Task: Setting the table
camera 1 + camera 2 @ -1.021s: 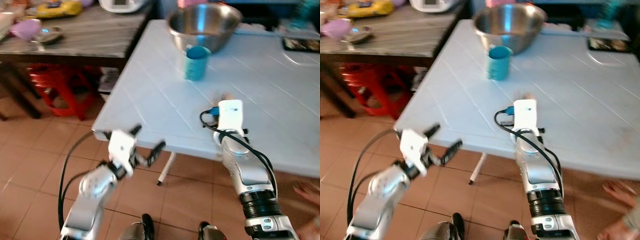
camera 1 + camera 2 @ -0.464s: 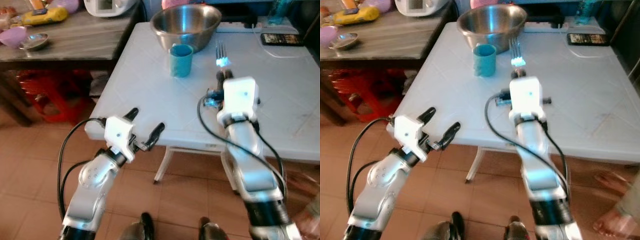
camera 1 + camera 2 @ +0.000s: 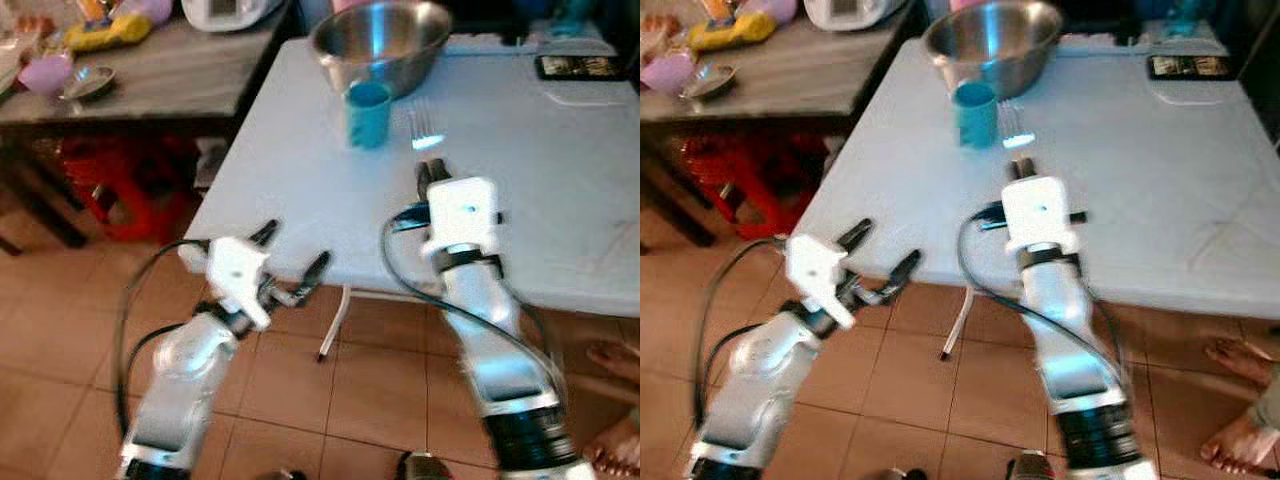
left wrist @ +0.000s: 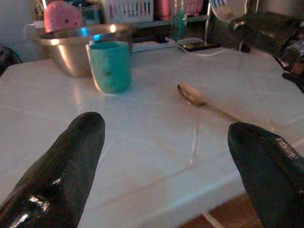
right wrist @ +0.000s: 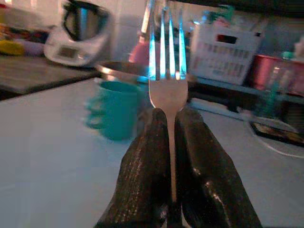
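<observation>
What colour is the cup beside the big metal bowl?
Teal; the cup shows best in the left wrist view.

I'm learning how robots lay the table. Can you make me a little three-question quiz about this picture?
1. True or false: the right pincer is shut on the fork.
2. Which thing stands closest beside the teal cup? A) steel bowl B) phone C) red stool
3. Fill in: the spoon lies on the white ____.

Key:
1. True. The fork handle is pinched between the two black fingers, tines pointing forward.
2. A. The bowl sits right behind the cup.
3. Table. The left pincer hovers open near the table's edge, holding nothing.
</observation>
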{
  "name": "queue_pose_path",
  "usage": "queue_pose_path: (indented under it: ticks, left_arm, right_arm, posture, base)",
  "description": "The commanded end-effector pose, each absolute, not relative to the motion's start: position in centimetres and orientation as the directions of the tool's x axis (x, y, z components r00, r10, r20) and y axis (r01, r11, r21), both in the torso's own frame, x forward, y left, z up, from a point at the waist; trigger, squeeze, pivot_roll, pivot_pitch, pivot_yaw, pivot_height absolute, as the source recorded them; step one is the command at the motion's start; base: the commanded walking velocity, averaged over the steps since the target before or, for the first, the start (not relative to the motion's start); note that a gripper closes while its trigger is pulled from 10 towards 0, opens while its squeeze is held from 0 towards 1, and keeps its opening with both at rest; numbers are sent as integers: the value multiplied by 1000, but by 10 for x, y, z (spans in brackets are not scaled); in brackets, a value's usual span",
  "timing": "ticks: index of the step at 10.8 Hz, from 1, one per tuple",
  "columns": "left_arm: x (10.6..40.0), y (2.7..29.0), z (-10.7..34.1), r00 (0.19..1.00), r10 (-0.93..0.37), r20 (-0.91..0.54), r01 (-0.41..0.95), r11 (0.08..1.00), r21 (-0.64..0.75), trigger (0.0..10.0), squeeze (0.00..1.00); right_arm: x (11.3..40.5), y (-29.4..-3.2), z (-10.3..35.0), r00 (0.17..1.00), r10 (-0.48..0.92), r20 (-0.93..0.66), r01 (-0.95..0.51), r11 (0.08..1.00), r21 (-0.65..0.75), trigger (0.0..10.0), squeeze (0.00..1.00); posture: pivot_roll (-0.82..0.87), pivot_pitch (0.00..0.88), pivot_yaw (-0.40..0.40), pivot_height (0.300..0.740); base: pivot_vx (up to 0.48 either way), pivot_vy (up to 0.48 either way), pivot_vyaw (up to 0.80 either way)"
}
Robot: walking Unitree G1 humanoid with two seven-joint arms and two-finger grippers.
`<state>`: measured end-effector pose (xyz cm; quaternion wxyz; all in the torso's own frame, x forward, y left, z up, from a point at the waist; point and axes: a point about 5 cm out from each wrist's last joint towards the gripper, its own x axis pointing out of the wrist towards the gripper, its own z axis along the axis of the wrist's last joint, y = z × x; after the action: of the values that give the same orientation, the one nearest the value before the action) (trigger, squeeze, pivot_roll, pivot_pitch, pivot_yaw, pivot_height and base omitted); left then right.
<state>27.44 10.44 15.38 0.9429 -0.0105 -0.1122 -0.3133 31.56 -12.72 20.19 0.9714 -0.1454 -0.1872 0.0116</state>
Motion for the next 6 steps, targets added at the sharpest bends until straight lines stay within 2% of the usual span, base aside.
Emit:
queue_pose_path:
  ticks: [1,6]
  left_arm:
    - [274,115,152,808,-554,199,553,831,65,10000,0]
    - [288,123,146,911,-372,177,359,928,101,10000,0]
  right_arm:
    - [315,-116,199,929,106,354,-3,960,-280,10000,0]
    - [307,-121,180,968,56,245,-15,986,-164,10000,0]
  posture:
    - [-71,169,165,740]
    - [-87,163,149,740]
  base:
    - [0,0,0]
    - [0,0,0]
